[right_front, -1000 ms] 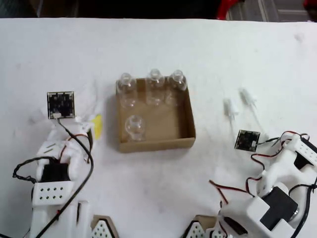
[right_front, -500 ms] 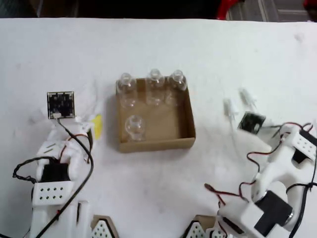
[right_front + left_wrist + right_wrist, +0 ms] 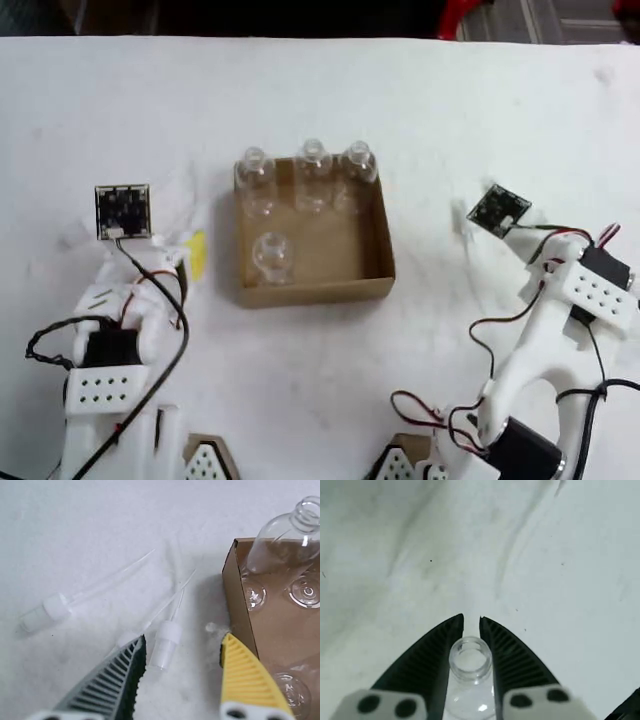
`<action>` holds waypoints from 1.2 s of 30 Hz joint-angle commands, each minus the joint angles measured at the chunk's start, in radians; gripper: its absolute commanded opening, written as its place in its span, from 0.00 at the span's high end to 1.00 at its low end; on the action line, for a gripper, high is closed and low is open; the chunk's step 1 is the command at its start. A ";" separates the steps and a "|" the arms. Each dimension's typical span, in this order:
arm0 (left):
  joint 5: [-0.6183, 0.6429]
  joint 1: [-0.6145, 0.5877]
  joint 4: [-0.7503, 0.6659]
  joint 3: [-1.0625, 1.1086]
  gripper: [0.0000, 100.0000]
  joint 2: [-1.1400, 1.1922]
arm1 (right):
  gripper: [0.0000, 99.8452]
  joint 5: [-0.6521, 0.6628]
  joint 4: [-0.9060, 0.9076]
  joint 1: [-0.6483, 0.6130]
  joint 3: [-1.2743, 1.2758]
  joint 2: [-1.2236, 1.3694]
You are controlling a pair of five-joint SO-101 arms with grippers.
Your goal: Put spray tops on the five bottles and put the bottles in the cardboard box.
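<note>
The cardboard box [image 3: 378, 262] sits mid-table with several clear bottles in it; three stand along its far wall [image 3: 313, 162] and one near the front [image 3: 272, 255]. My left gripper [image 3: 184, 639] is open just left of the box, its grey and yellow fingers on either side of a white spray top [image 3: 164, 641] lying on the table. Another spray top [image 3: 50, 612] lies farther off. My right gripper [image 3: 471, 621] is shut on the neck of a clear bottle [image 3: 470, 662] above the bare white table. The right arm's wrist [image 3: 498, 208] is right of the box.
The box's corner [image 3: 235, 595] and a tilted bottle [image 3: 290, 535] are close to my left gripper's yellow finger. A faint white spray top [image 3: 461, 220] lies beside the right arm's wrist. The table's far edge borders a dark floor.
The right arm has swung away from the front of the table toward the far side, over the spot where the two right-hand spray tops lay. The left arm has not moved.
</note>
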 commanded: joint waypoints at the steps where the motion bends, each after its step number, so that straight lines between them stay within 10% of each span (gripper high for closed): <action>1: 0.002 -0.007 -0.017 -0.008 0.77 -0.019 | 0.98 -0.011 0.013 -0.005 -0.041 -0.044; 23: 0.002 -0.007 -0.017 -0.008 0.77 -0.019 | 0.98 -0.493 0.504 -0.288 -0.489 -0.045; 36: 0.002 -0.007 -0.018 -0.008 0.77 -0.019 | 0.98 -0.922 0.510 -0.743 -0.434 -0.556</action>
